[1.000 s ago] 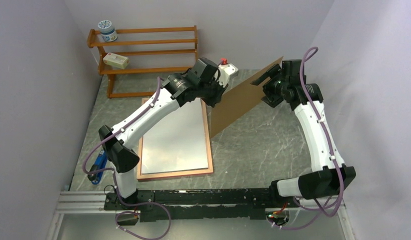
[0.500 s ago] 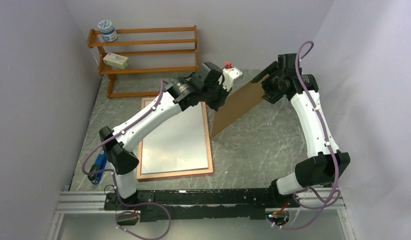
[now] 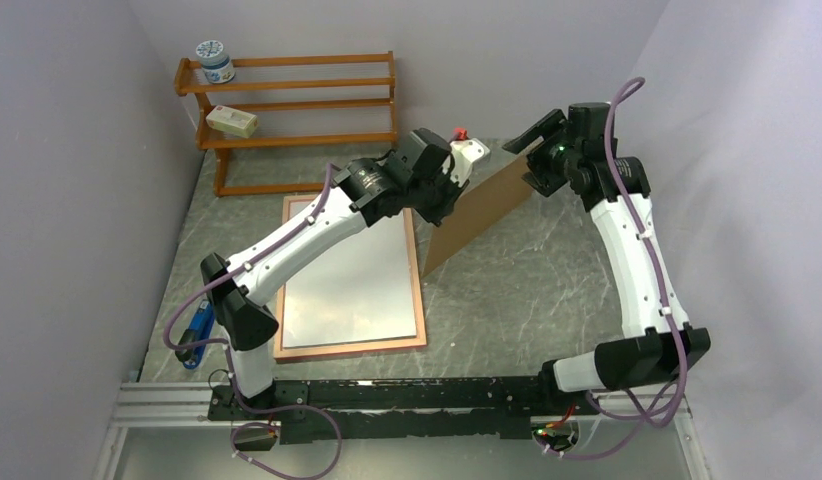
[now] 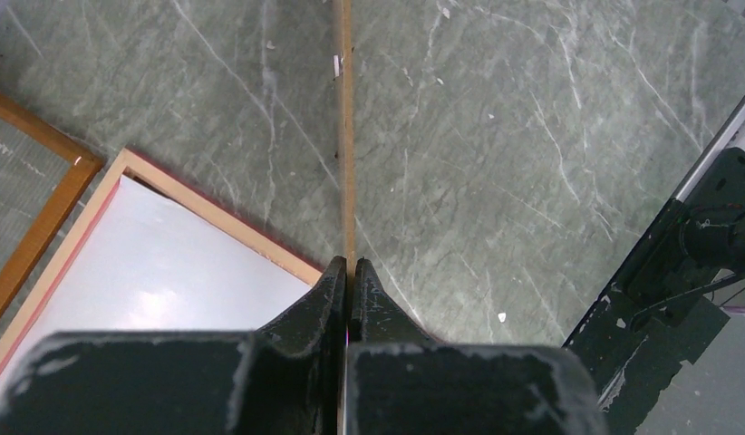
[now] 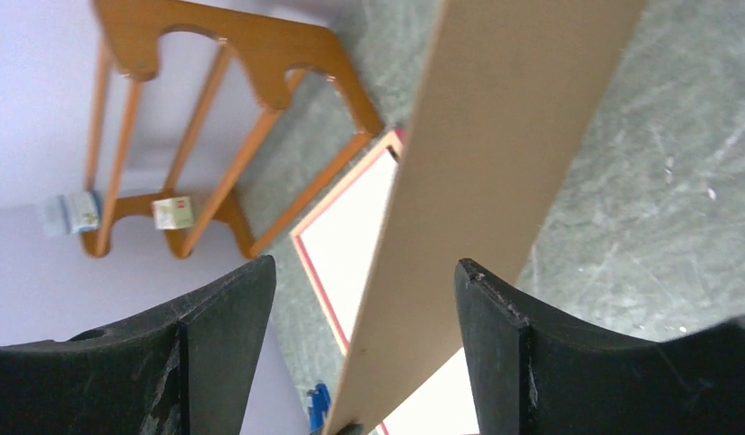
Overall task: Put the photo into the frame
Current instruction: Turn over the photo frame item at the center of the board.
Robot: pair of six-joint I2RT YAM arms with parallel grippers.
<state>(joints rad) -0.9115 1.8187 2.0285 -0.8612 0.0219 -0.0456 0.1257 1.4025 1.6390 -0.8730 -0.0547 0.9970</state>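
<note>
Left pincer (image 4: 349,265): fingers pressed together on the thin edge of the one brown backing board (image 3: 479,212). The wrist view shows the board edge-on, running straight away from the fingertips. Tight pinch, no gap.

Right pincer (image 5: 360,272): spread wide. The board's upper far end passes between its fingers with space on both sides. No contact seen.

The board stands on edge and leans. Its low corner is down on the table (image 3: 527,300), nearward of the left pincer and just beside the frame's right rail. Its high end is up at the right pincer. Its long axis runs from one pincer toward the other.

Frame (image 3: 349,349): one. It lies flat on the table with the coppery-pink side up, below the left pincer and to its near left. The long axis runs near to far, from the arm bases up toward that pincer, with the far end leaning slightly left. The far right corner sits just under the left pincer. The frame is well apart from the right pincer, off to its left.

Photo (image 3: 352,285): one. It is a white sheet lying inside the frame's border, plain side up, with its long axis matching the frame's. The printed side is hidden, so which way the picture points cannot be told.

Far left of the left pincer:
- one wooden rack (image 3: 297,105)
- one jar (image 3: 215,60) on its top rail
- one small box (image 3: 232,122) on the rail below

One white piece with a red tip (image 3: 465,145) sits just behind the left pincer.
</note>
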